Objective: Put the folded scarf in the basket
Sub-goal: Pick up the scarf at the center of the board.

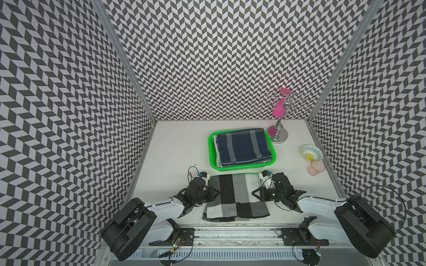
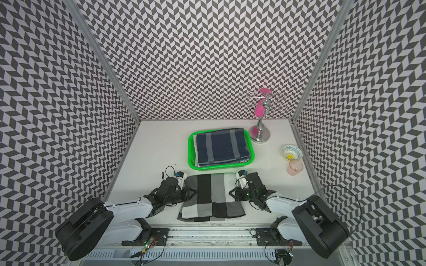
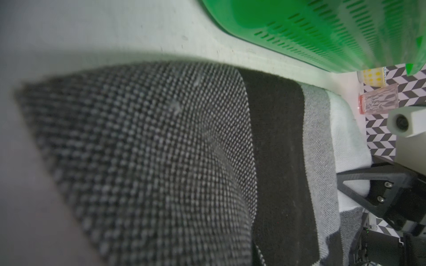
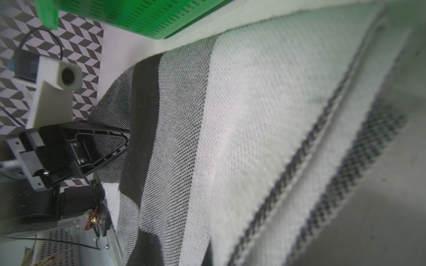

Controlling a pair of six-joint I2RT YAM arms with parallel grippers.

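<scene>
Both my jaws are clenched: the left jaws pinch the dark grey edge of the folded scarf (image 1: 232, 195), and the right jaws pinch its white edge on the opposite side. That scarf, banded in black, grey and white, lies flat on the white surface (image 1: 173, 149), outside the basket (image 1: 210, 149) and just beside the basket's long side nearest my arm bases. Whether its far edge touches the green wall I cannot tell. In my left wrist view the grey weave (image 3: 161, 149) bunches up close to the lens, with the basket's slotted wall (image 3: 322, 34) beyond it. My right wrist view shows the white band (image 4: 265, 103) running off toward that same wall (image 4: 138, 16). Inside the basket a navy plaid cloth (image 1: 242, 145) sits on top of other folded cloths and fills most of the floor. Just off the basket's far right corner stands a silver stand (image 1: 280, 135) with looping wire arms. Further out from the basket's right side sit a patterned bowl (image 1: 311, 152) and a pink cup (image 1: 317, 168), close together and well apart from the scarf. Both top views show the same layout (image 2: 212, 195).
</scene>
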